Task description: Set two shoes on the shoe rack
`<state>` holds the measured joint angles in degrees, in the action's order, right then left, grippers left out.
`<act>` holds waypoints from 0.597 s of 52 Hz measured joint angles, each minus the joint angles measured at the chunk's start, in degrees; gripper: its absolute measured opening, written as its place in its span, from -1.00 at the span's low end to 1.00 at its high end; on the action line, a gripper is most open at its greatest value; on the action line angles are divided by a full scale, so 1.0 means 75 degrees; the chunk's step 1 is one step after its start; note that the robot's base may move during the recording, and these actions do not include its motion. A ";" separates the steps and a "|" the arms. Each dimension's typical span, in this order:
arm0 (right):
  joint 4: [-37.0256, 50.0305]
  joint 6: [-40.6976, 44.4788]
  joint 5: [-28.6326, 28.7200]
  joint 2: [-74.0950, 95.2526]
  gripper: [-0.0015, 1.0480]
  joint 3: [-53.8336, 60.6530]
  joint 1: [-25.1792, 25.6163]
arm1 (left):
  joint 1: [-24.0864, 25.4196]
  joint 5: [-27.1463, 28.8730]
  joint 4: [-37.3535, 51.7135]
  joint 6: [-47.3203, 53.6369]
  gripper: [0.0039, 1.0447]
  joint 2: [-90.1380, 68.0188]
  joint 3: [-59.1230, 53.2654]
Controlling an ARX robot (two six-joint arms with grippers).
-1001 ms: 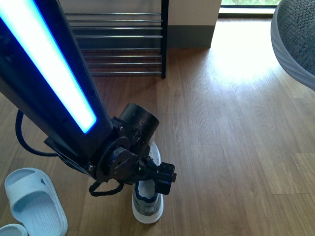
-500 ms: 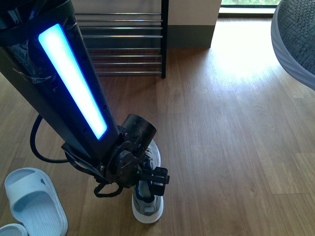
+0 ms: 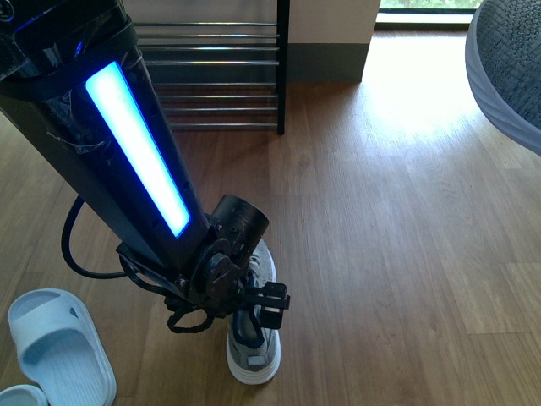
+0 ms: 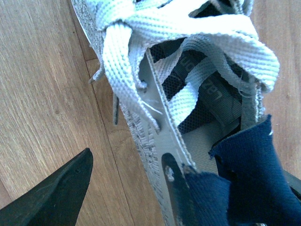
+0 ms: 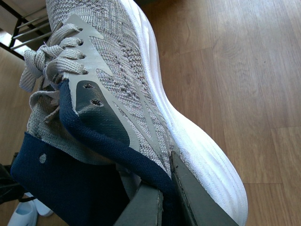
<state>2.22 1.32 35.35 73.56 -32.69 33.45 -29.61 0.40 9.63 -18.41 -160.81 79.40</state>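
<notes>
Floor shoe (image 3: 254,362): grey knit, white sole, on the wooden floor (image 3: 406,254), heel toward the camera, toe pointing at the shoe rack (image 3: 211,76) but well apart from it. Left hand (image 3: 254,311) is down at its opening and covers the middle of the shoe; only the heel and a bit of toe show in front view.

Left wrist view shows what front view hides. The hand is parted, not clamped. One black finger (image 4: 56,197) is outside the shoe over bare floor. The other finger (image 4: 175,197) is inside, against the side wall by the navy tongue. The wall is between them, with a gap on the outer side. Grey laces loose across the top.

Lifted shoe (image 3: 511,59): off the floor at the far right edge of front view, only part of the knit and sole in frame. Right wrist view gives the rest: right hand (image 5: 164,181) closed on its navy heel collar, both fingers pinching the fabric, sole turned away from the camera. Rack bars show behind its toe.

Around:
- Left arm with a lit blue strip (image 3: 139,152) runs across the left of front view and blocks part of the rack.
- Black cable (image 3: 72,245) loops beside the arm.
- White slipper (image 3: 59,351) on the floor left of the floor shoe, not touching it.
- Sunlit patch on the floor near the wall, right of the rack.
</notes>
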 joint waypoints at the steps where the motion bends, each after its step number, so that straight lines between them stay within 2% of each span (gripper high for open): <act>1: 0.0000 0.0000 0.0000 0.0000 -0.98 0.0000 0.0000 | -0.0006 0.0000 0.0009 -0.0012 0.83 0.0017 -0.0012; 31: 0.0000 0.0000 0.0000 0.0000 -0.98 0.0000 0.0000 | -0.0198 0.0347 0.0417 -0.0507 0.83 0.1271 -0.1320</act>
<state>2.22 1.32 35.35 73.56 -32.69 33.45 -31.09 3.01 12.75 -22.22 -151.28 69.49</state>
